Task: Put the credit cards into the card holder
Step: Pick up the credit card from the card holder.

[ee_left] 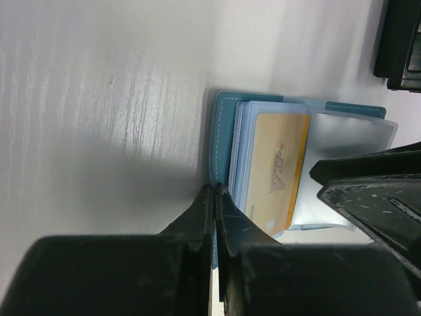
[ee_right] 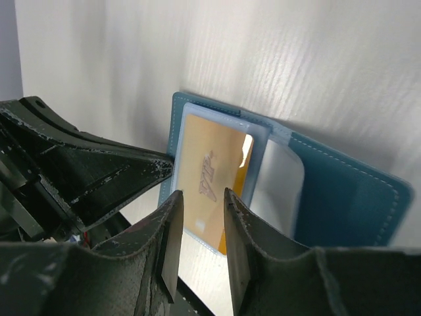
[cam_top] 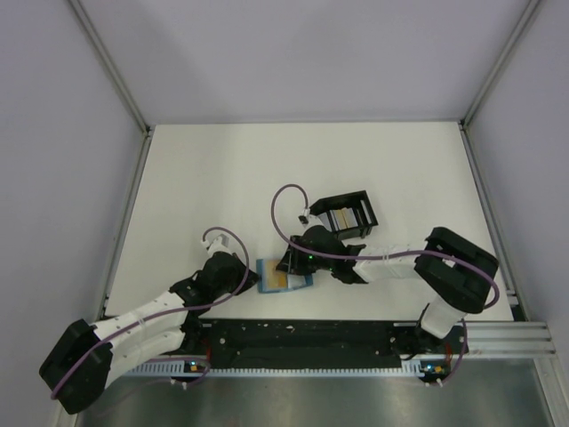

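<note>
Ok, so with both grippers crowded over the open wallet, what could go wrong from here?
1. The left gripper seems to pinch only the card holder by its edge, so a push on the orange card could pivot or drag it.
2. The right gripper hovers open just beside the left one. The two could bump.
3. The clear sleeve lies loose and could snag a card.

Card holder [cam_top: 271, 277] partly hidden beneath right end effector [cam_top: 290, 267] mid-frame, black tray [ee_left: 400, 39] cut off upper right, credit cards [cam_top: 345, 216] inside too small to count
</note>
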Controlling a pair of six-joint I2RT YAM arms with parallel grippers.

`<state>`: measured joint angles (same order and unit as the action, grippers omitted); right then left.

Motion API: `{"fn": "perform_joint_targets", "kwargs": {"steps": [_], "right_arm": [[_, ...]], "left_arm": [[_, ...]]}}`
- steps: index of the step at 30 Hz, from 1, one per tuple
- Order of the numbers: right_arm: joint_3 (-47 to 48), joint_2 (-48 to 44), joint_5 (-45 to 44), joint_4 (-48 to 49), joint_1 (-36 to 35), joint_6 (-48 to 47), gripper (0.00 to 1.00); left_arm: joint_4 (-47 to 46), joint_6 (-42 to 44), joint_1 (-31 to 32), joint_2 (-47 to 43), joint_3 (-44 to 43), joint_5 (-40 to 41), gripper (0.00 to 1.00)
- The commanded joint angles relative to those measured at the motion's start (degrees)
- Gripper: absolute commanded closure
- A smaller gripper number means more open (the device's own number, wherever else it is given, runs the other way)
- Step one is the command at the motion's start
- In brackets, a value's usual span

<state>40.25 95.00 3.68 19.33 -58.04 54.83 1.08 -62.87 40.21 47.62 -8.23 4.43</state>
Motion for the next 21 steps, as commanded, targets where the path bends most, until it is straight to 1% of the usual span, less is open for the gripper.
{"fn": "perform_joint_targets", "kwargs": {"steps": [1, 5, 6, 11, 14, 18, 21], "right_arm": [[1.9, -5.1, -6.9, -6.5, -0.6, -3.3, 0.68], [0.1, -2.6, -3.9, -2.7, -0.4, -2.3, 0.67], [-0.3, -1.8, -1.7, -1.2, -0.4, -1.7, 0.67], [1.1, 0.8, 0.5, -1.1, -0.5, -1.0, 0.68], [1.5, 1.9, 1.3, -0.5, -0.7, -1.0, 0.71], [2.2, 2.3, 1.6, -1.1, -0.6, -1.2, 0.7], [2.7, 3.1, 3.2, 0.3, -0.8, -1.4, 0.7]], "left_arm": [[0.7, 0.9, 0.1, -0.4, -0.7, 1.2, 1.0], [0.9, 1.3, 0.2, -0.4, -1.0, 1.2, 1.0], [0.9, 1.3, 0.1, -0.4, -1.1, 1.2, 1.0], [1.0, 1.3, 0.2, -0.4, -1.0, 1.2, 1.0], [1.0, 1.3, 0.1, -0.4, -1.0, 1.2, 1.0], [0.9, 1.3, 0.1, -0.4, -1.1, 1.2, 1.0], [0.9, 1.3, 0.1, -0.4, -1.1, 1.1, 1.0]]}}
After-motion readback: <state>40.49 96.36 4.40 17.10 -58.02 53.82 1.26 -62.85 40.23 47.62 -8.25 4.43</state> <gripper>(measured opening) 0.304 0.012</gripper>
